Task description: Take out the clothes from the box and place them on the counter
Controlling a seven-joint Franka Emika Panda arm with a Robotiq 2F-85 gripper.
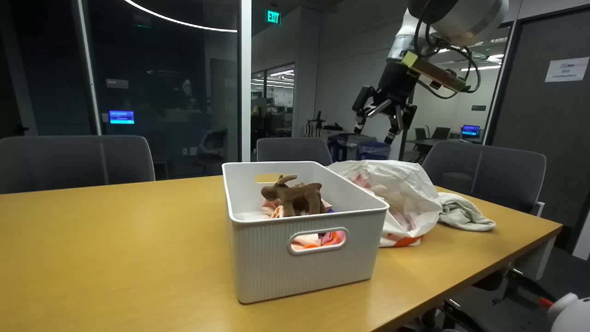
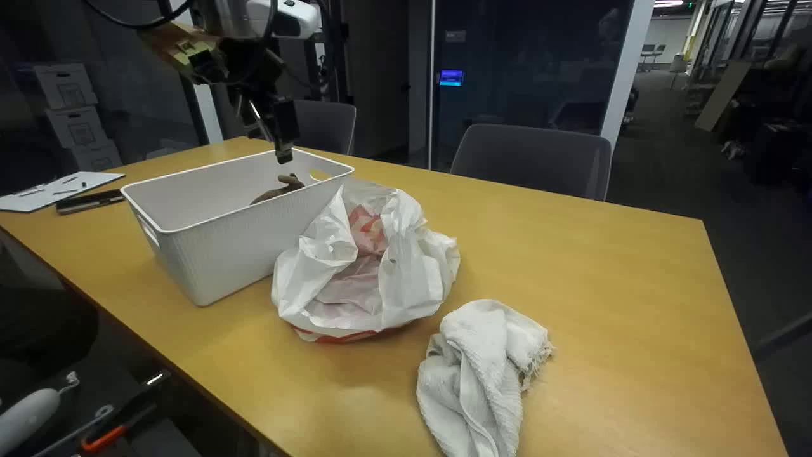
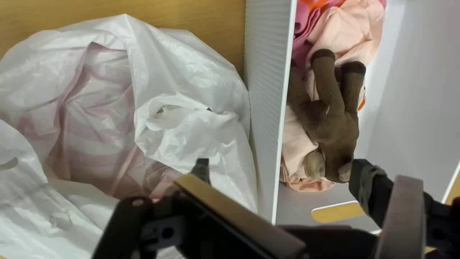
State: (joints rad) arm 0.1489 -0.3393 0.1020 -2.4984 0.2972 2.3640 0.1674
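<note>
Counter, with box near its lower-right edge in an exterior view; beside, toward the right-hand corner, bag. Inside the box, pink clothes. Gripper, spread, holding nothing: best shifted fully over the box, then lowered onto a loose fold clear of the toy.

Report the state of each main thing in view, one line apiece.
Black two-fingered gripper: open, holding nothing.
White ribbed plastic box: upright, open-topped.
Peach, pink and orange fabric clothes: crumpled, inside the box.
Brown plush animal: resting on the clothes.
White thin plastic bag: crumpled, mouth open.
White fringed cloth towel: bunched up.
Green rectangular exit sign: lit.
</note>
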